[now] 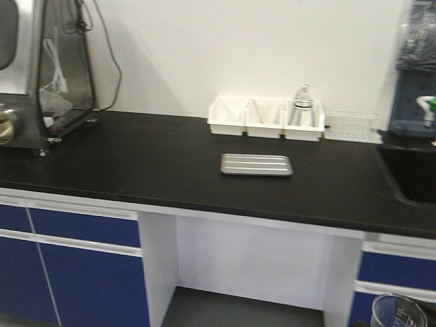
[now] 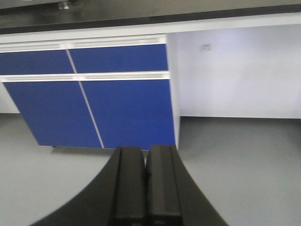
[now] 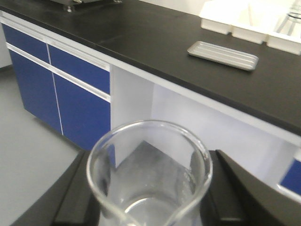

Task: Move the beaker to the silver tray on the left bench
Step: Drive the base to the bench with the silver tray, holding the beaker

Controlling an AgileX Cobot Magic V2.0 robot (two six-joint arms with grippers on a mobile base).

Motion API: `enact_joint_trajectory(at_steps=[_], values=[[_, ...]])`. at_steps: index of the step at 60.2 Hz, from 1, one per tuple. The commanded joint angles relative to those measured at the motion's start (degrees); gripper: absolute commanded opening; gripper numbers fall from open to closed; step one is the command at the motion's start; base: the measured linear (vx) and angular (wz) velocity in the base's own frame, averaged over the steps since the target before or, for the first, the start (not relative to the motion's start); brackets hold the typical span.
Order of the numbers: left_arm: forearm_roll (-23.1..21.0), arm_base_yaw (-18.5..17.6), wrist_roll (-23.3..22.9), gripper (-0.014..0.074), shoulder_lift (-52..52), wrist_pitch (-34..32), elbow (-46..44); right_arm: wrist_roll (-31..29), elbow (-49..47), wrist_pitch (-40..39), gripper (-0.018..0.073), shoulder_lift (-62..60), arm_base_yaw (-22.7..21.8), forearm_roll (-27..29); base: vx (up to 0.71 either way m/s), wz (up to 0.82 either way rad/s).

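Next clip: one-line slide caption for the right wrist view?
Right gripper holds the clear beaker between its jaws, facing the left bench where the empty silver tray sits.

The left gripper (image 2: 146, 155) has its 2 black fingers pressed flat together, holding nothing, pointing forward; the right gripper (image 3: 151, 186) has its 2 fingers clamped either side of the beaker (image 3: 141, 160).

Lying on the black-topped left bench (image 1: 136, 163): silver tray (image 1: 257, 165) mid-counter, white plastic bins (image 1: 266, 121) behind it, steel apparatus (image 1: 48, 75) far left
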Motion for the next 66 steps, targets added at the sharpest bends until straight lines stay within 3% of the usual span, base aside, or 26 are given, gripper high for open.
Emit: enact_joint_trajectory(at_steps=[1, 33, 66], values=[[-0.2, -0.3, -0.1, 0.0001, -0.4, -4.3, 1.1, -0.2, -1.8, -1.1, -0.0011, -0.3, -0.2, -0.3, 0.34, 0.41], [-0.2, -0.3, -0.1, 0.0001, -0.4, -4.3, 1.1, -0.2, -1.8, -1.1, -0.0011, -0.3, -0.2, -0.3, 0.39, 0.15], [-0.2, -0.3, -0.1, 0.0001, -0.4, -4.3, 1.1, -0.2, -1.8, -1.1, -0.0011, -0.3, -0.2, -0.3, 0.42, -0.17]])
